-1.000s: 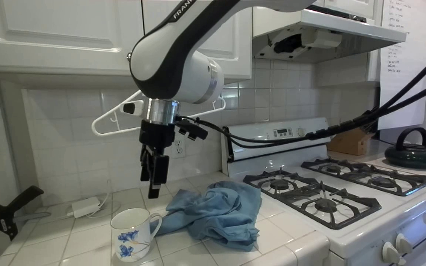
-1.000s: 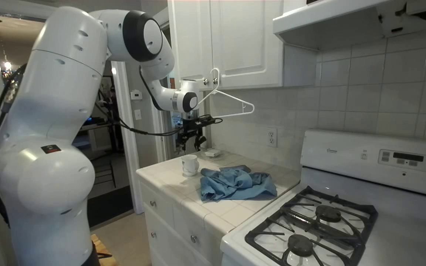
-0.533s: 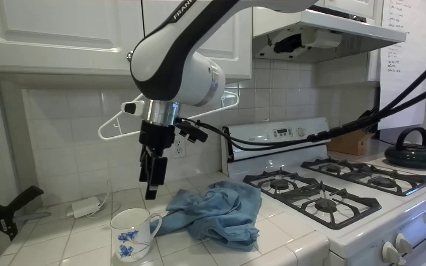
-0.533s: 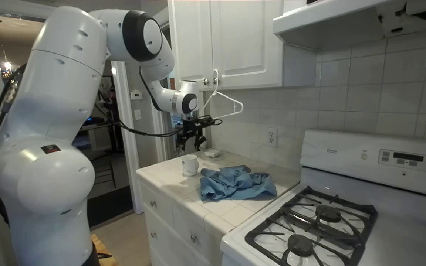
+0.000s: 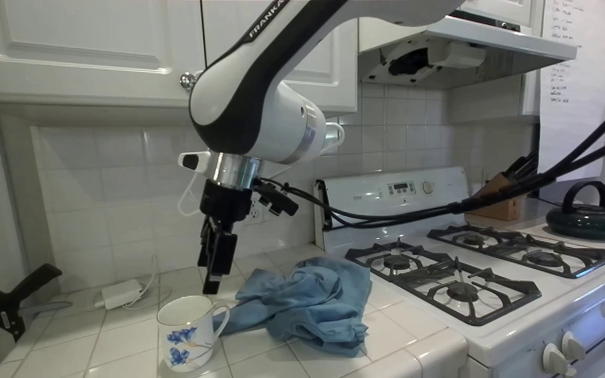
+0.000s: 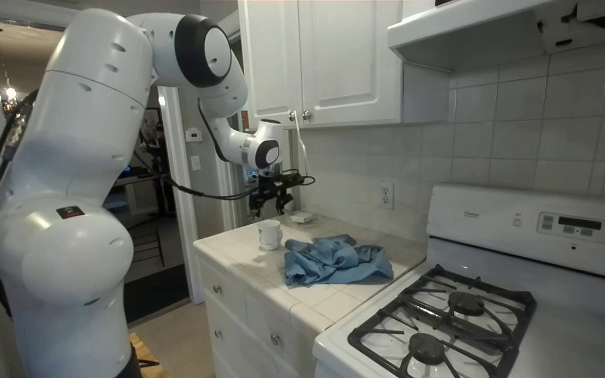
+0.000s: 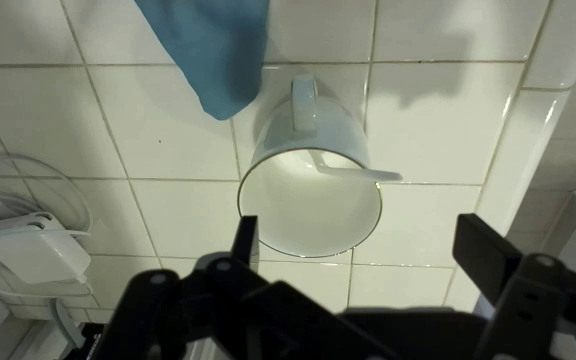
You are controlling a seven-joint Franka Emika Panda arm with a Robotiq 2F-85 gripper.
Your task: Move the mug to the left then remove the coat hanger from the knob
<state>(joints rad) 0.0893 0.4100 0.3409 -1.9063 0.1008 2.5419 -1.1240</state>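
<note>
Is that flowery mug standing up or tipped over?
Upright: in both exterior views the mug stands on the counter, its rim uppermost.

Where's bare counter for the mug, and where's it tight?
Bare counter lies between the mug and the power adapter, and a wedge between the blue cloth and the gas stove. Tight beside the mug's handle, where the cloth lies close, and overhead, where the gripper hangs open.

Soft shadows on tiles (image 7: 428, 130), glints on counter edge (image 7: 533, 120), hand (image 7: 357, 235) blurred in wrist view, chandelier bulbs (image 6: 11, 93) glowing

little room between mug (image 7: 313, 210) and cloth (image 7: 218, 50)
</note>
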